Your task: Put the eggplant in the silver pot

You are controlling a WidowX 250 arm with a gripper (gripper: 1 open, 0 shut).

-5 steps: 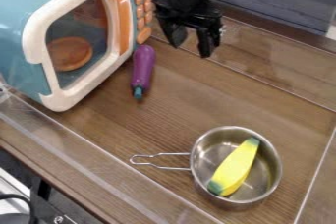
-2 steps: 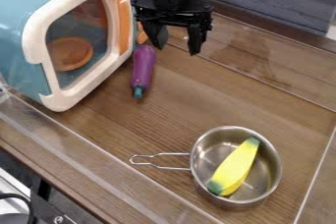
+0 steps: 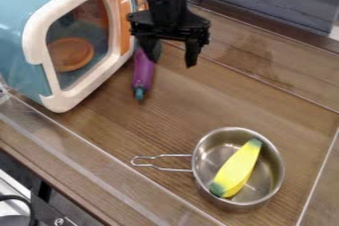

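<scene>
Toy microwave (image 3: 63,34), teal and white, orange disc (image 3: 71,54) inside; at the table's (image 3: 157,136) far left corner. Eggplant (image 3: 145,72), purple, one, green-capped end toward the near edge; lying just beside the microwave. Gripper (image 3: 172,59), black, one; jaws wide apart, above the table near the eggplant. Pot (image 3: 239,169), silver, wire handle pointing left; toward the near right corner, yellow-green oblong toy (image 3: 236,169) inside.

We see eggplant (image 3: 143,70): glossy purple, slim, elongated, teal-green stem end pointing toward near side of surface. Lies flat beside microwave, upper part partly hidden behind claw. We see silver pot (image 3: 227,196): round, shallow, shiny metal, upright on surface, wire loop handle pointing left in our view; yellow toy with green tip inside.
</scene>
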